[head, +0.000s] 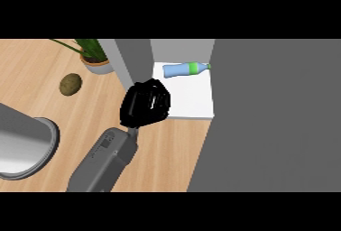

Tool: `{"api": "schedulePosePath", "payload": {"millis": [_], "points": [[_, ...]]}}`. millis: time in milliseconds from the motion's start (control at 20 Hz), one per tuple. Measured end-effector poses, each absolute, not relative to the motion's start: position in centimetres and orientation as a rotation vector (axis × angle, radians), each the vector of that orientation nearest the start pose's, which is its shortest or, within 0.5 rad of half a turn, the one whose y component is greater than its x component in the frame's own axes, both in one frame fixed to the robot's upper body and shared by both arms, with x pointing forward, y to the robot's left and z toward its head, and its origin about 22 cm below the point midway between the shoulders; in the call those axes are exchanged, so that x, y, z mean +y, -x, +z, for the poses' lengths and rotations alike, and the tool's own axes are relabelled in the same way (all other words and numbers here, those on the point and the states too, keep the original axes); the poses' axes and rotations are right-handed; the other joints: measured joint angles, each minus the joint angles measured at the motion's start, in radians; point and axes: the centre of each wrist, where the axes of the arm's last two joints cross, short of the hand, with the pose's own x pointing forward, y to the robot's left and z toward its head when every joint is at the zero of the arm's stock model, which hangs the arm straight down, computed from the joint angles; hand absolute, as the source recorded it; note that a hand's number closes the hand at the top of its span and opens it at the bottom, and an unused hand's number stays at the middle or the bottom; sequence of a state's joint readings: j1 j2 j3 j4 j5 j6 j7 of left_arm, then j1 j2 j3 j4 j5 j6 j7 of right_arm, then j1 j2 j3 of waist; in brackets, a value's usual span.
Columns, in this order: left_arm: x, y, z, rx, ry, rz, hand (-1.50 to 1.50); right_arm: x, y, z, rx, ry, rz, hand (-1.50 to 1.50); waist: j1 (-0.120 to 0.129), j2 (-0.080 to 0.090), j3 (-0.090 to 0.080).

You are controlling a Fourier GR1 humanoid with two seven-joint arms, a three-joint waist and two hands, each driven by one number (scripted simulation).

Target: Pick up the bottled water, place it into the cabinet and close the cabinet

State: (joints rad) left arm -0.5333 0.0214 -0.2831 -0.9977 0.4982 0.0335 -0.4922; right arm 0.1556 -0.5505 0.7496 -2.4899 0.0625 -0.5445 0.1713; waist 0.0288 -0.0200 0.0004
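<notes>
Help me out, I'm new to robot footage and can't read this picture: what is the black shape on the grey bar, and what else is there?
You are looking steeply down from the robot's head at a wooden counter. The grey bar is a forearm; the black shape is its left hand, by the cabinet's grey side wall. It holds nothing. Inside the cabinet, a blue water bottle with a green band lies on the white shelf. On the counter sit a potato, a potted plant and a grey round container.

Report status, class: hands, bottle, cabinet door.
Left hand at the cabinet opening, fingers unclear; right hand out of view. Bottled water lying on the white cabinet shelf. Door not yet closed.
</notes>
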Motion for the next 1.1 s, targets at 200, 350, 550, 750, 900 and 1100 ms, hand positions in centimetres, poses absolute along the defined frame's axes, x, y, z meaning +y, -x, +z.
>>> {"api": "schedulePosePath", "payload": {"millis": [200,350,550,750,900,1100], "points": [[14.6,-30.6,-0.1,-1.835,0.53,0.077,1.5,-17.0,-9.7,15.5,-1.917,-0.244,0.347,1.5,0.01,0.001,0.0],[16.7,-27.8,-0.1,-1.833,0.525,0.098,1.5,-16.5,-9.5,15.6,-1.893,-0.309,0.427,1.5,0.017,0.002,-0.001],[18.9,-24.0,0.5,-1.837,0.504,0.124,1.5,-16.1,-9.7,16.0,-1.869,-0.349,0.505,1.5,0.017,0.005,-0.001],[20.9,-20.5,1.0,-1.849,0.482,0.139,1.5,-15.5,-10.0,16.4,-1.845,-0.374,0.54,1.5,0.012,0.007,-0.002],[22.6,-18.4,1.3,-1.86,0.457,0.15,1.5,-14.9,-10.4,16.8,-1.826,-0.386,0.562,1.5,0.007,0.009,-0.003],[24.9,-16.3,2.3,-1.873,0.436,0.153,1.5,-13.4,-11.1,17.6,-1.843,-0.407,0.555,1.5,0.004,0.01,-0.004]]}}
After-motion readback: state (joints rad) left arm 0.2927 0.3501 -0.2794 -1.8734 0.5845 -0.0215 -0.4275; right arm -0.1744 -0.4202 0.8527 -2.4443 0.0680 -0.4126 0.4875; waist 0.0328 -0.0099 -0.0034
